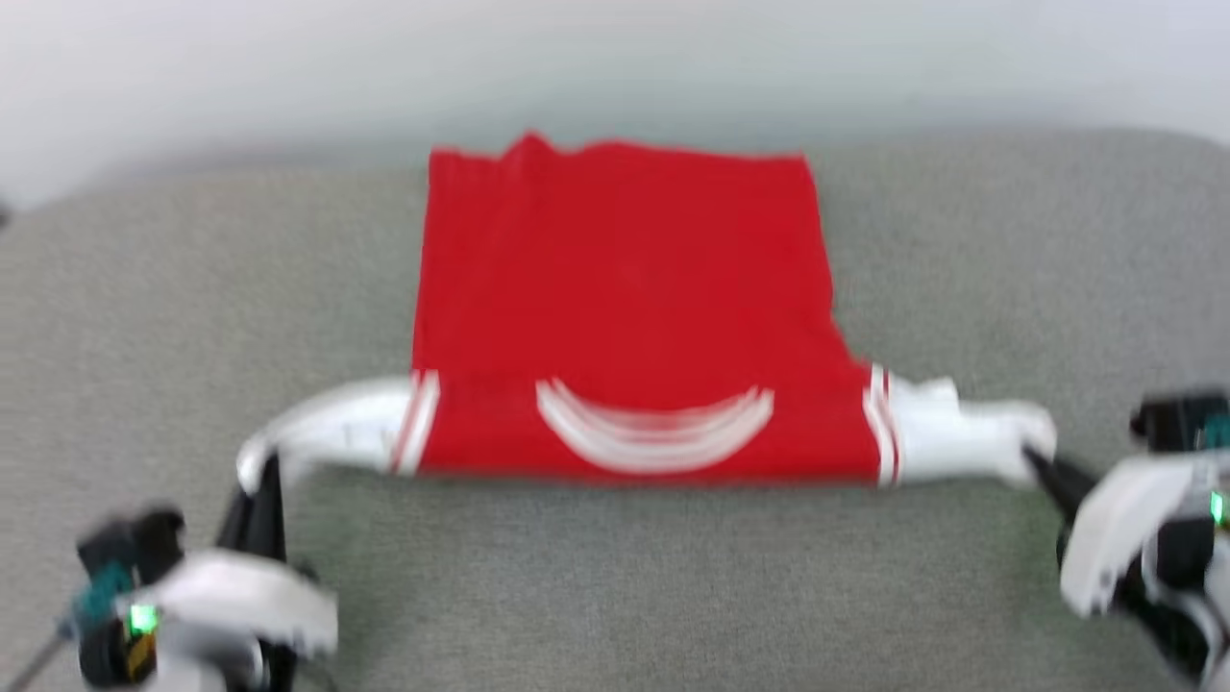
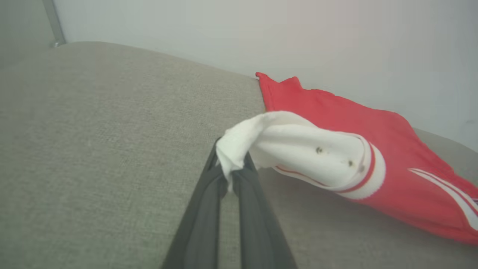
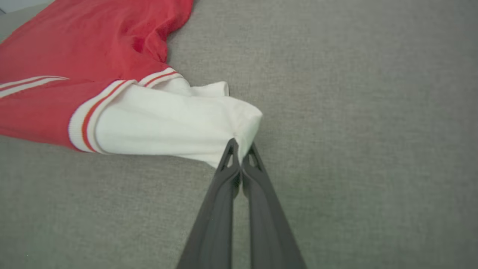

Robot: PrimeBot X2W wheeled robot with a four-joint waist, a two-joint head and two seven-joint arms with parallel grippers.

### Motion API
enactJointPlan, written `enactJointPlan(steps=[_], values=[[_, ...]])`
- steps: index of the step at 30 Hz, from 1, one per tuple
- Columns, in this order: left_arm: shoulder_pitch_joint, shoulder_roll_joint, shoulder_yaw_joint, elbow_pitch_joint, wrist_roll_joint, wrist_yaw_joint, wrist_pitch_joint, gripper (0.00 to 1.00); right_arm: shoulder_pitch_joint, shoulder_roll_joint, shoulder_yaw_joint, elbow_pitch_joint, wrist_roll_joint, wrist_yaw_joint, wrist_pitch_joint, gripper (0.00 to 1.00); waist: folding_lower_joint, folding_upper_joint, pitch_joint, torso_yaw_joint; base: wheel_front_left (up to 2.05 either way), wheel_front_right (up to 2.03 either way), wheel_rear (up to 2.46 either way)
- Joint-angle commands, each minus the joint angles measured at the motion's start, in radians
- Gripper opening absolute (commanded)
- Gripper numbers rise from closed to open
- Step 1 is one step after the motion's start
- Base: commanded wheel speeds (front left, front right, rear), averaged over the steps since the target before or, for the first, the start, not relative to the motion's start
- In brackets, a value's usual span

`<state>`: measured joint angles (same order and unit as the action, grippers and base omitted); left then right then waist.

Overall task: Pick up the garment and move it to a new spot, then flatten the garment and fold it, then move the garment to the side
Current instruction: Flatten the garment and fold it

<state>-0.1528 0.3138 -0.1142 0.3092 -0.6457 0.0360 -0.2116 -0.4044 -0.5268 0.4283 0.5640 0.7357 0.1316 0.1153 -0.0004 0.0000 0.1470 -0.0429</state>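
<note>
The garment [image 1: 625, 317] lies spread on the grey upholstered surface [image 1: 615, 577]. Its red body is centred and reaches toward the pale wall [image 1: 615, 58] at the far edge. The white sleeves extend to either side along the near edge. The upward face is plain red, with a curved band of white stripes [image 1: 653, 432] at the near middle. Red-and-white striped trim marks each sleeve seam.

Left gripper [image 2: 229, 168]: jaws closed, pinching the bunched end of the left sleeve [image 2: 298, 149]. White cloth protrudes between the two dark fingers. The sleeve appears raised off the surface, with shadow beneath it.

Right gripper [image 3: 241, 149]: jaws closed tight, fingertips clamping the corner of the right sleeve [image 3: 160, 127]. The rest of that sleeve runs back to the red body.

Writing: the head view is blurred and no lettering can be read there. A few small dark specks on the left sleeve cannot be identified.

A metal pole [image 2: 52, 22] stands at the surface's far corner.
</note>
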Motion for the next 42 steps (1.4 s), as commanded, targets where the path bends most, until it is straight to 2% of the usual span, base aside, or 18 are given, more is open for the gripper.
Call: enactJointPlan(steps=[1,6,10,11,12,13,14,19,22,25,31,34,42], values=[[0.059,-0.001,0.002,-0.028,-0.006,0.018,0.013,0.0,0.065,0.007,-0.025,-0.019,-0.005,-0.002,0.012,0.0,0.0004,0.0,-0.061,0.018,0.0,0.0,0.0],[0.265,-0.002,-0.031,-0.124,0.022,0.088,0.075,0.0,0.298,0.045,-0.134,-0.109,-0.049,-0.002,0.067,0.0,0.0004,0.0,-0.107,0.031,0.0,0.0,0.0],[0.376,-0.006,-0.06,-0.176,0.036,0.127,0.103,0.0,0.478,0.11,-0.247,-0.19,-0.12,-0.002,0.142,0.0,0.0004,0.0,-0.126,0.043,0.0,0.0,0.0],[0.393,-0.013,-0.061,-0.185,0.03,0.133,0.107,0.0,0.518,0.132,-0.275,-0.213,-0.144,-0.002,0.166,0.07,0.0004,0.0,-0.126,0.044,0.0,0.0,0.0],[0.406,-0.017,-0.064,-0.195,0.029,0.136,0.107,0.0,0.556,0.156,-0.303,-0.236,-0.164,-0.002,0.192,0.54,0.0004,0.0,-0.126,0.046,0.0,0.0,0.0],[0.415,-0.02,-0.069,-0.204,0.03,0.141,0.108,0.0,0.59,0.185,-0.334,-0.263,-0.172,-0.002,0.216,0.94,0.0004,0.0,-0.126,0.048,0.0,0.0,0.0],[0.42,-0.024,-0.073,-0.214,0.028,0.141,0.11,0.0,0.614,0.207,-0.358,-0.296,-0.193,-0.002,0.236,1.0,0.0004,0.0,-0.124,0.05,0.0,0.0,0.0],[0.408,-0.027,-0.081,-0.244,0.033,0.14,0.106,0.0,0.619,0.271,-0.461,-0.442,-0.268,-0.001,0.269,1.0,0.0004,0.0,-0.107,0.055,0.0,0.0,0.0],[0.379,-0.024,-0.086,-0.27,0.041,0.141,0.105,0.0,0.551,0.325,-0.551,-0.518,-0.323,-0.001,0.252,1.0,0.0004,0.0,-0.081,0.063,0.0,0.0,0.0],[0.342,-0.024,-0.098,-0.296,0.055,0.136,0.102,0.0,0.434,0.343,-0.607,-0.525,-0.359,-0.001,0.246,1.0,0.0004,0.0,-0.035,0.081,0.0,0.0,0.0],[0.235,-0.037,-0.121,-0.344,0.087,0.122,0.074,0.0,0.095,0.31,-0.614,-0.383,-0.363,-0.001,0.267,1.0,0.0004,0.0,0.094,0.132,0.0,0.0,0.0],[0.174,-0.048,-0.141,-0.372,0.104,0.111,0.061,0.0,-0.082,0.273,-0.602,-0.279,-0.355,-0.001,0.325,1.0,0.0004,0.0,0.17,0.17,0.0,0.0,0.0],[0.033,-0.101,-0.211,-0.409,0.133,0.062,0.024,0.0,-0.466,0.204,-0.589,-0.035,-0.351,-0.001,0.596,1.0,0.0004,0.0,0.327,0.275,0.0,0.0,0.0]])
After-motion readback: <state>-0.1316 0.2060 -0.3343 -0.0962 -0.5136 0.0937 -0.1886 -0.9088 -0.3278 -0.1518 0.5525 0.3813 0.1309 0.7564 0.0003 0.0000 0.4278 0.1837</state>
